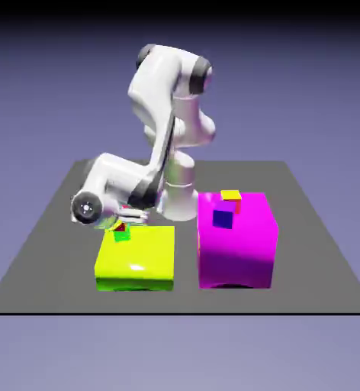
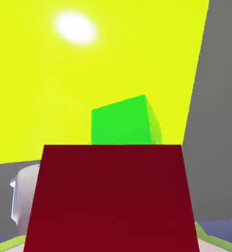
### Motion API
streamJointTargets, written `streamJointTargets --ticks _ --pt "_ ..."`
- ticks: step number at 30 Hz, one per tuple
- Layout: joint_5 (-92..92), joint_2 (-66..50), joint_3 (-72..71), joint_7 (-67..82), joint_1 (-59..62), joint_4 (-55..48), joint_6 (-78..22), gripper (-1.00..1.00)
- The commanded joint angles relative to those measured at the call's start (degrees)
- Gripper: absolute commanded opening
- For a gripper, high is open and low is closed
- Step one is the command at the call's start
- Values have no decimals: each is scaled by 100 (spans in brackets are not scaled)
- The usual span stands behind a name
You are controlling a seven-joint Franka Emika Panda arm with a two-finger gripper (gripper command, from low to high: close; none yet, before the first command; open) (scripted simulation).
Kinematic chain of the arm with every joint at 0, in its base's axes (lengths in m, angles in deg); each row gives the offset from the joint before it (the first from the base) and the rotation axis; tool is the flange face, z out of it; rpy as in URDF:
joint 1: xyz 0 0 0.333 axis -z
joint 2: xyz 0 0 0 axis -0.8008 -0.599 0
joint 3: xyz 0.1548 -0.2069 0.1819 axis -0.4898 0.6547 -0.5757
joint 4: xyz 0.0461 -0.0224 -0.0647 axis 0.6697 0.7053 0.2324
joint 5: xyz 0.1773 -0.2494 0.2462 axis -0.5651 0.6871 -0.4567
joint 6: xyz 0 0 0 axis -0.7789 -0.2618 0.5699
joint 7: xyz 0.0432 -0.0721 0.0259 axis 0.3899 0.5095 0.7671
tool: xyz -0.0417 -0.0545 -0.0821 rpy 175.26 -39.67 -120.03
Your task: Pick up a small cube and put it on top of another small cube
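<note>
Holding the red cube (image 2: 112,199) clamped, the claw (image 1: 123,224) is hovering at the green cube (image 2: 120,124), which is resting on the yellow-green block (image 1: 137,256); cube contact is appearing uncertain.

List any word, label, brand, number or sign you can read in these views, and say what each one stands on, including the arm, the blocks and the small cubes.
None to quote: no readable text in either view.
White arm: no legible lettering; any fine print would be too small to read.
Yellow-green block and magenta block: plain, only glare on the former.
Red cube in the gripper: plain on the face shown.
</note>
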Motion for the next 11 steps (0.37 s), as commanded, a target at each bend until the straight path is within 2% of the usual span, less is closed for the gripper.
streamJointTargets --ticks 1,7,8,11 --pt "0 16 18 3 0 21 5 -100" --pt "7 99 16 -70 -33 1020 927 -100" --pt "7 99 16 -70 -33 1020 928 100" --pt "5 65 17 -39 -19 605 545 100"
